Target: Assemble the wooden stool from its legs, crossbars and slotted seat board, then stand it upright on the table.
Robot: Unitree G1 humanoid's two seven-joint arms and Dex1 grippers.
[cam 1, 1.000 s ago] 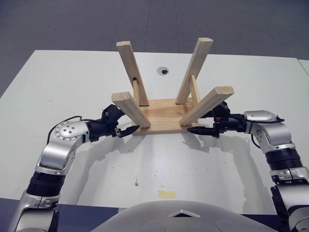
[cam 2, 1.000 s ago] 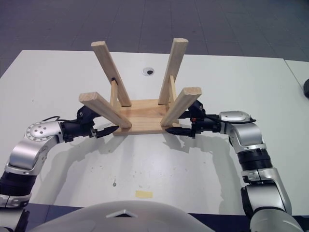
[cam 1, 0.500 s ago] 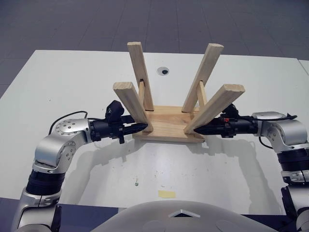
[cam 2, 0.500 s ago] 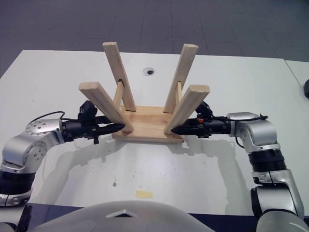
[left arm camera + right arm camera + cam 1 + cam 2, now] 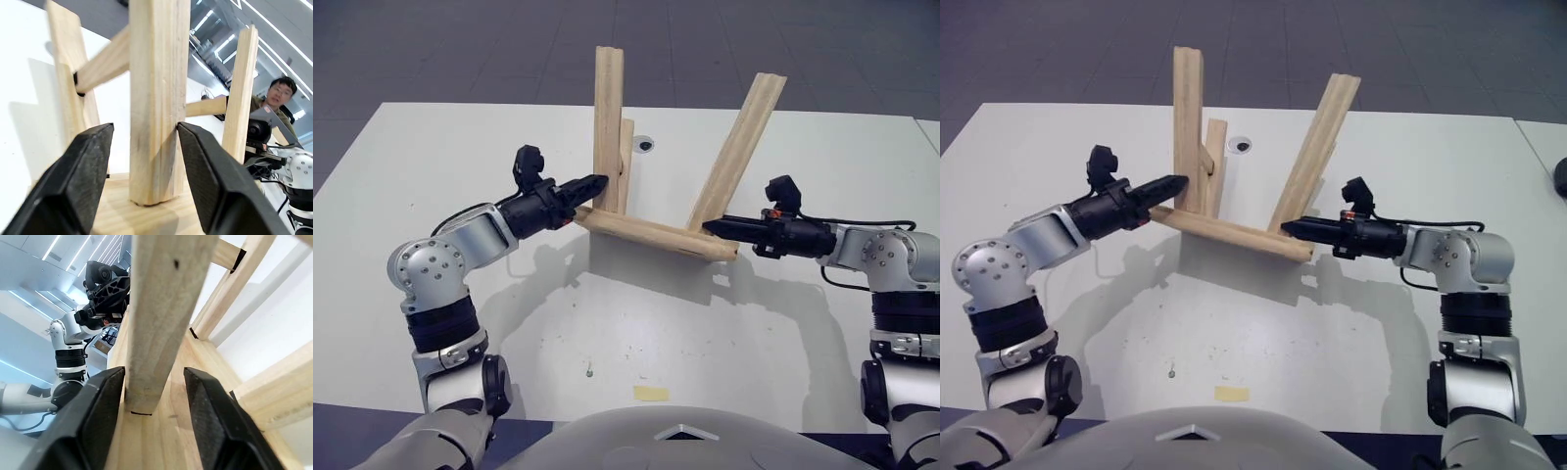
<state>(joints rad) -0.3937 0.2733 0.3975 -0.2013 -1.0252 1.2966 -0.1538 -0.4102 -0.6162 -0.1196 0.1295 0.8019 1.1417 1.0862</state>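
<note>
Since a second ago the stool (image 5: 651, 232) has tipped away from the robot, the near edge of its seat (image 5: 1234, 233) lifted above the table (image 5: 636, 333), legs pointing up and back | left gripper (image 5: 597, 182): jaws spread astride left near leg (image 5: 159, 98) at its base | right gripper (image 5: 709, 226): jaws spread astride right near leg (image 5: 166, 308)

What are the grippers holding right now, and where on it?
The stool: the left gripper and right gripper each straddle a leg at the seat board. Clamping cannot be told.
</note>
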